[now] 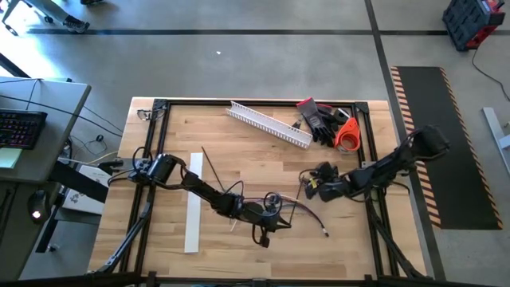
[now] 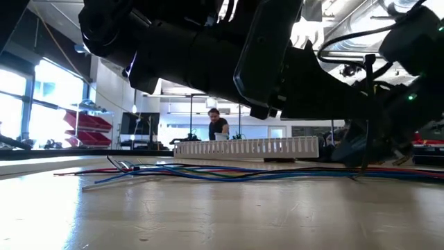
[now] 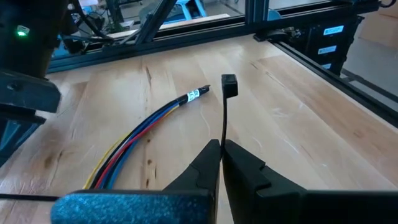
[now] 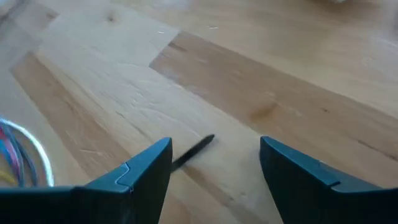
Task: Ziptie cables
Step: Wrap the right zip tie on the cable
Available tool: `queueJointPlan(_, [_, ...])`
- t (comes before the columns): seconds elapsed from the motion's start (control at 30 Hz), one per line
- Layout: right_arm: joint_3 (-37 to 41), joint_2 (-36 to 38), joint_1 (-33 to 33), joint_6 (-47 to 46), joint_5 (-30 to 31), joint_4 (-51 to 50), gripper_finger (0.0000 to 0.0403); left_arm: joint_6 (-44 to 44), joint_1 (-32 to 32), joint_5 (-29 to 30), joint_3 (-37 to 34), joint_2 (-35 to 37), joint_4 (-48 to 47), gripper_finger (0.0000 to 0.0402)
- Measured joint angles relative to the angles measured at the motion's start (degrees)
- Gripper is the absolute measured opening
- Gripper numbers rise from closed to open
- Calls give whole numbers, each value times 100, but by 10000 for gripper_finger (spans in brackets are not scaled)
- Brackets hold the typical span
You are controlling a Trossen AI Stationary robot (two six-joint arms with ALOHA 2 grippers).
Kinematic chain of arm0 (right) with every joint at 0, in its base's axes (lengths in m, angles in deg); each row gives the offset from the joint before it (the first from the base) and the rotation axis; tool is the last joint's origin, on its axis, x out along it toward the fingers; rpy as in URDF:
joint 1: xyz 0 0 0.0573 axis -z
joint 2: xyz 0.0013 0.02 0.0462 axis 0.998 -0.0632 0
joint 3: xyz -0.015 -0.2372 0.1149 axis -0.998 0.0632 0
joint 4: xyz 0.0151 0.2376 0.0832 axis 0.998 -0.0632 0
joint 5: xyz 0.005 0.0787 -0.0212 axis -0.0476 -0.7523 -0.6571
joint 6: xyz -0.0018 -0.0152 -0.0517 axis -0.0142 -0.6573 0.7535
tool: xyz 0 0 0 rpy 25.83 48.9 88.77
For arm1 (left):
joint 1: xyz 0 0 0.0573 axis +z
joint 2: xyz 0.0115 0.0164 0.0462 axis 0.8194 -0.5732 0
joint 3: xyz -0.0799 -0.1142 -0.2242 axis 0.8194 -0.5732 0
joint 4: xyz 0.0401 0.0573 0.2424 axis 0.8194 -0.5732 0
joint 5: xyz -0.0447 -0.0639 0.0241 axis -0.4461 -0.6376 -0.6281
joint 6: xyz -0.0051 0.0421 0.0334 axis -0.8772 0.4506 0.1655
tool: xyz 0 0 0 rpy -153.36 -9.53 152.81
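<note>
The cables [image 1: 307, 214] lie as a loose bunch on the wooden table [image 1: 239, 143], and they also show in the low view [image 2: 229, 172]. Their labelled end [image 3: 193, 94] lies ahead of my left gripper [image 3: 222, 144]. That gripper [image 1: 279, 219] is over the middle of the table, shut on a thin black ziptie [image 3: 224, 115]. My right gripper [image 4: 214, 149] is open just above the table, right of the cables [image 4: 18, 155]. It also shows in the high view [image 1: 309, 187]. A thin dark tip [image 4: 193, 151] lies on the wood between its fingers, untouched. My left gripper pinches the ziptie's strap [image 3: 223, 138] between its two fingertips. The strap stands roughly upright, across the fingers. Its square head [image 3: 229, 85] is the free upper end, held clear above the table.
A white slotted channel [image 1: 271, 123] lies at the back of the table. Dark gloves and an orange tool [image 1: 331, 123] lie at the back right. A flat white strip [image 1: 194, 203] lies at the left. A black frame [image 1: 370, 159] borders the table. A person [image 2: 218, 125] stands far behind.
</note>
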Motion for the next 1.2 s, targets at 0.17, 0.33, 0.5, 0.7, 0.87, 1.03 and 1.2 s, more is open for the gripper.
queueJointPlan(0.17, [214, -1, 272, 583, -415, 715, 229, 0, 2, 2, -2, 0, 5, 0])
queueJointPlan(0.33, [133, -11, 383, 947, -895, 877, 224, -2, 4, 3, -2, 0, 10, 0])
queueJointPlan(0.5, [129, -9, 514, 1051, -1224, 958, 208, -4, 4, 4, -2, 1, 13, 0])
queueJointPlan(0.7, [122, -10, 516, 1213, -1524, 1033, 188, -4, 4, 2, -4, 2, 15, 0])
queueJointPlan(0.87, [123, -18, 509, 1337, -1694, 1151, 169, -4, 4, 2, -4, 2, 17, 0])
queueJointPlan(1.03, [124, -20, 504, 1649, -1658, 1229, 156, -4, 4, 2, -4, 2, 17, 0])
queueJointPlan(1.2, [124, -22, 517, 1687, -1284, 1363, 164, -4, 4, 4, -4, 4, 13, 0])
